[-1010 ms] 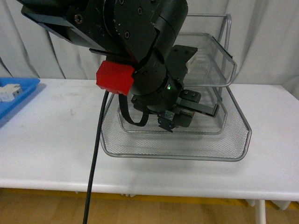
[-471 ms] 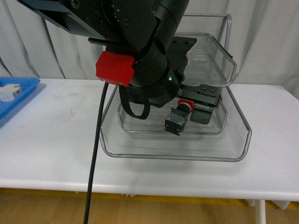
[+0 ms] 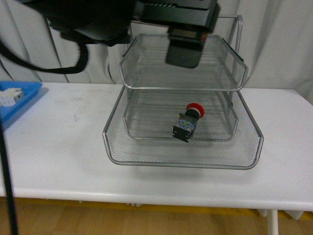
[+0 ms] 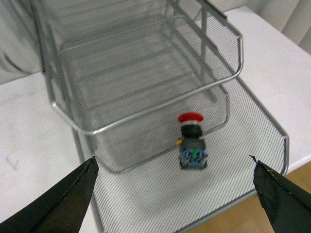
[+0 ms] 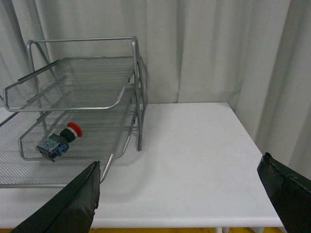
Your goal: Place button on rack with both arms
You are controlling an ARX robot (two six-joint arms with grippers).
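White table point(image 3: 58, 147): one rack point(image 3: 183, 162), one button point(image 3: 188, 122) seemingly on bottom tier; left fingers point(image 4: 58, 206), right fingers point(image 5: 68, 206) wide.

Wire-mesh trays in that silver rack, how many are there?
2, stacked in the silver wire-mesh rack: the top tray and the wider bottom tray on the white table. None seems hidden.

The left arm point(image 3: 93, 17) is bulky, rounded, black, with a thin black cable point(image 3: 7, 186). The left end effector point(image 4: 173, 158) and right end effector point(image 5: 179, 162) have dark wedge-shaped fingers point(image 4: 58, 206).
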